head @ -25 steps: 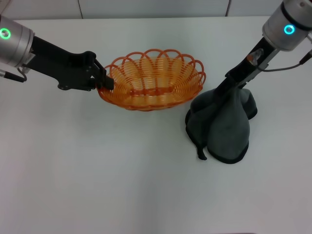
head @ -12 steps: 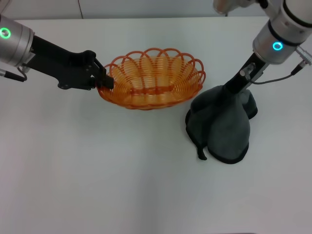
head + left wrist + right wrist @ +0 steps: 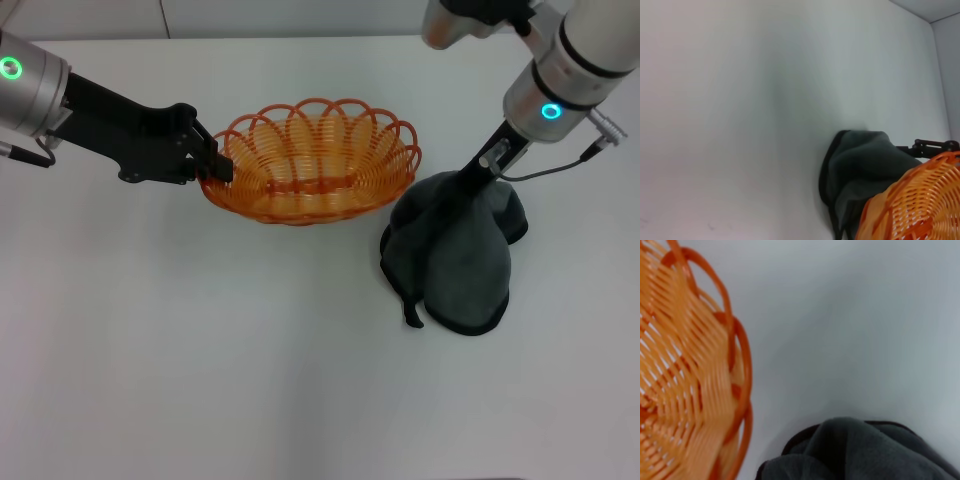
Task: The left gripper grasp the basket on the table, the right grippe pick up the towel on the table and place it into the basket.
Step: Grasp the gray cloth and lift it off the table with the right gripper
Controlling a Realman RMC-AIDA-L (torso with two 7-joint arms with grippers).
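While the left gripper (image 3: 214,165) pinches the basket (image 3: 312,160) by its left rim on the white bench (image 3: 200,350), the right gripper (image 3: 466,180) comes down towards the top of the grey towel (image 3: 455,255). That towel is tented up just right of the basket, its lower folds resting on the bench.

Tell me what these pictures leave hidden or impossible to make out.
- Right tool: in the head view its tips are lost against the towel, so open or shut is unclear; its own wrist view shows no fingers.
- Left tool: its grip on the basket rim merges into dark metal in the head view.
- Towel's underside: hidden by its own folds.
- Basket: cut off by the frame edge in both wrist views.
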